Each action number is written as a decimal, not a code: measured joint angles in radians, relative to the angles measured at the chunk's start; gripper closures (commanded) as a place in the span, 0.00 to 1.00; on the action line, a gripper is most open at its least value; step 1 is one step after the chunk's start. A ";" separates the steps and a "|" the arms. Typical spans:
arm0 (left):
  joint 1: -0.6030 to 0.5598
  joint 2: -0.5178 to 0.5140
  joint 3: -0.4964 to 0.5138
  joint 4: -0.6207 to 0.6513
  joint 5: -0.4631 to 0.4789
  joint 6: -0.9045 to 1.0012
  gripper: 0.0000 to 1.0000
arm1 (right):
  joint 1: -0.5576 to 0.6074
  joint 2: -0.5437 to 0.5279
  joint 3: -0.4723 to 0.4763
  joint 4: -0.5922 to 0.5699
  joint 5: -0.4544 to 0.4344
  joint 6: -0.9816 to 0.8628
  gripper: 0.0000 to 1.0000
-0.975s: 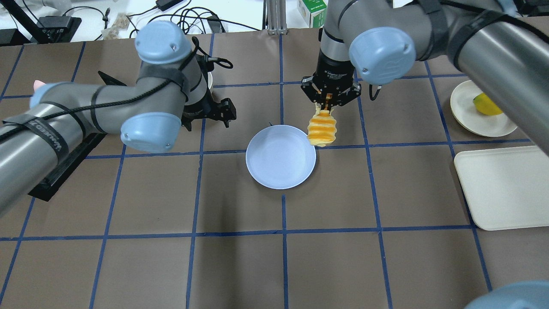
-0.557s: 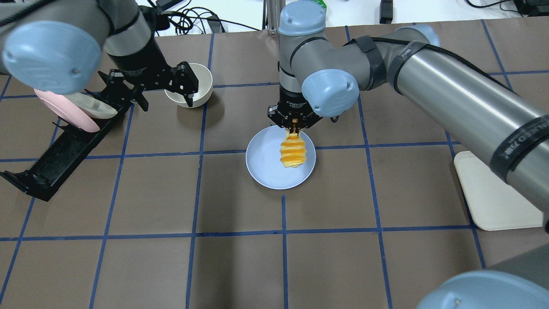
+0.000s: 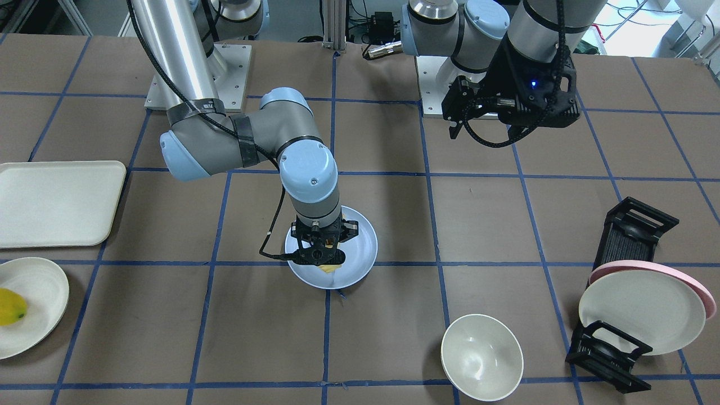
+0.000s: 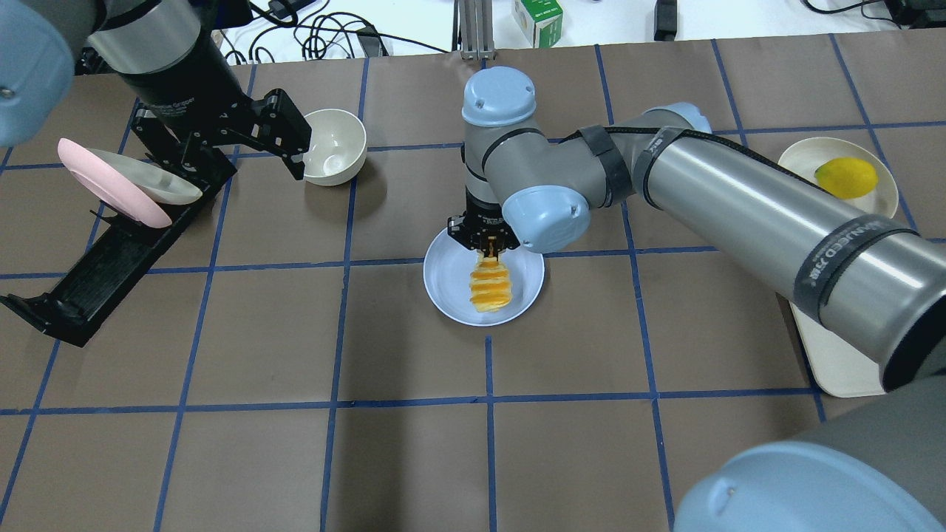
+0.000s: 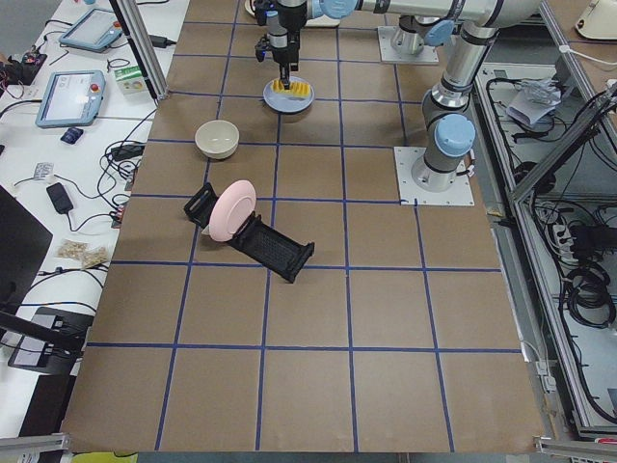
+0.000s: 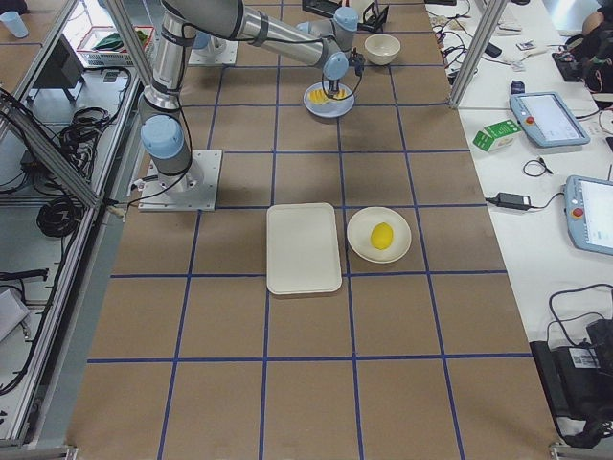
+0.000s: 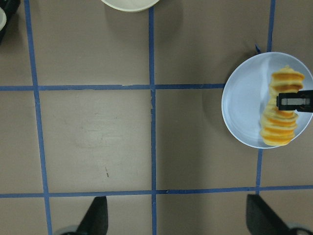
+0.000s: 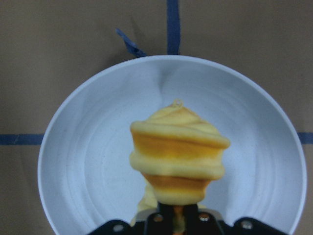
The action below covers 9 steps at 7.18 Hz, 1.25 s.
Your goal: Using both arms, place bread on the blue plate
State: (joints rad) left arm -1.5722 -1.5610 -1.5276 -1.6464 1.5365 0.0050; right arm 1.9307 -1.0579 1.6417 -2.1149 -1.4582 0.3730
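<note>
The blue plate [image 4: 451, 299] sits at the table's middle. My right gripper [image 4: 488, 244] is shut on the middle of the bread [image 4: 489, 287], a ridged orange-yellow loaf. The loaf hangs over the plate's middle; I cannot tell whether it touches the plate. The right wrist view shows the bread [image 8: 178, 156] right over the plate [image 8: 83, 161]. My left gripper [image 4: 229, 151] is open and empty, high at the far left between the bowl and the rack. Its fingers [image 7: 95, 218] stand wide apart in the left wrist view, which sees the plate [image 7: 242, 107] and bread [image 7: 279, 129] from afar.
A cream bowl [image 4: 335, 146] stands by my left gripper. A black rack [image 4: 111, 258] holds a pink plate [image 4: 111, 188] and a cream one. At the right are a cream tray [image 4: 828, 347] and a cream plate [image 4: 802, 159] with a yellow fruit [image 4: 846, 177].
My right gripper has carried the bread from beside the plate's right rim to over the plate's middle and lowered it. My left arm has pulled back to the far left, near the bowl.
</note>
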 measured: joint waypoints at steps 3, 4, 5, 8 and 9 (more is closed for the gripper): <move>0.012 0.034 -0.010 0.025 0.088 0.094 0.00 | 0.000 0.005 0.008 -0.013 0.023 0.008 0.06; 0.017 0.034 -0.007 0.025 0.085 0.121 0.00 | -0.001 0.002 0.007 -0.012 0.025 0.008 0.04; 0.020 0.029 -0.006 0.027 0.069 0.131 0.00 | -0.001 0.000 0.005 -0.011 0.025 0.009 0.02; 0.054 0.036 -0.003 0.030 0.042 0.137 0.00 | -0.035 -0.066 -0.009 0.029 0.006 -0.005 0.00; 0.061 0.042 -0.003 0.029 0.036 0.125 0.00 | -0.081 -0.124 -0.011 0.096 -0.007 -0.037 0.00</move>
State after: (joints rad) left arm -1.5111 -1.5193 -1.5309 -1.6179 1.5721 0.1296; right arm 1.8498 -1.1820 1.6307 -2.0185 -1.4652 0.3362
